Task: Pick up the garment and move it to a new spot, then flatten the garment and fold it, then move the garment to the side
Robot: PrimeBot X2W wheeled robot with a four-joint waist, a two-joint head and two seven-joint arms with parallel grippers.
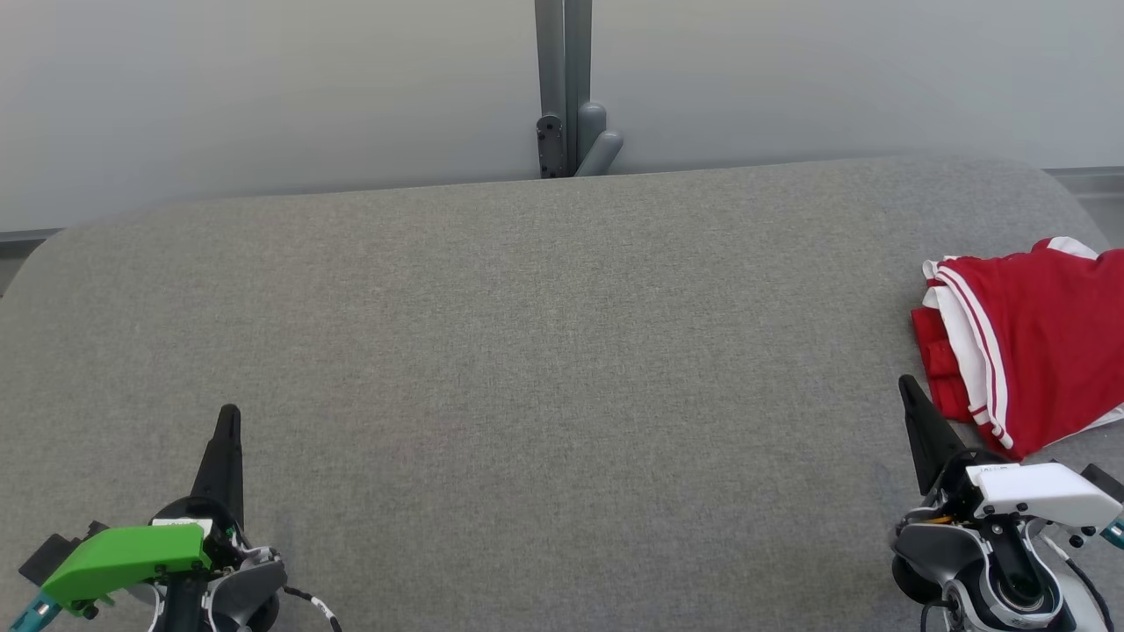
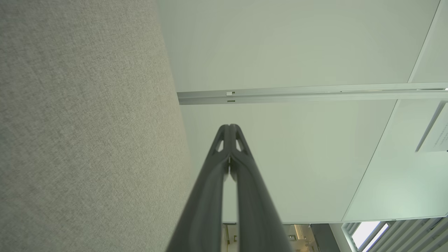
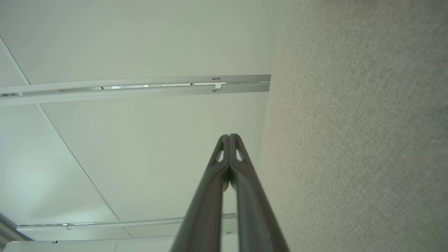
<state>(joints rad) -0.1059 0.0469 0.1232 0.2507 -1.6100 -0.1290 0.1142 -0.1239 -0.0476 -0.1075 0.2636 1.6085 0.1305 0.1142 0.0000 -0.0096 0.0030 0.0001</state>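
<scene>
Garment: we see the red-and-white garment (image 1: 1036, 342) folded up at the right edge of the grey table (image 1: 527, 369).
Right gripper: our right gripper (image 1: 909, 395) is pinched together and empty, just left of the garment's near edge.
Left gripper: our left gripper (image 1: 230, 417) is also pinched together and empty, well apart from the garment, at the table's left.

Grey fabric tabletop (image 1: 527, 351), pale wall (image 1: 263, 88) behind — grey metal post (image 1: 562, 88) at the far edge
</scene>
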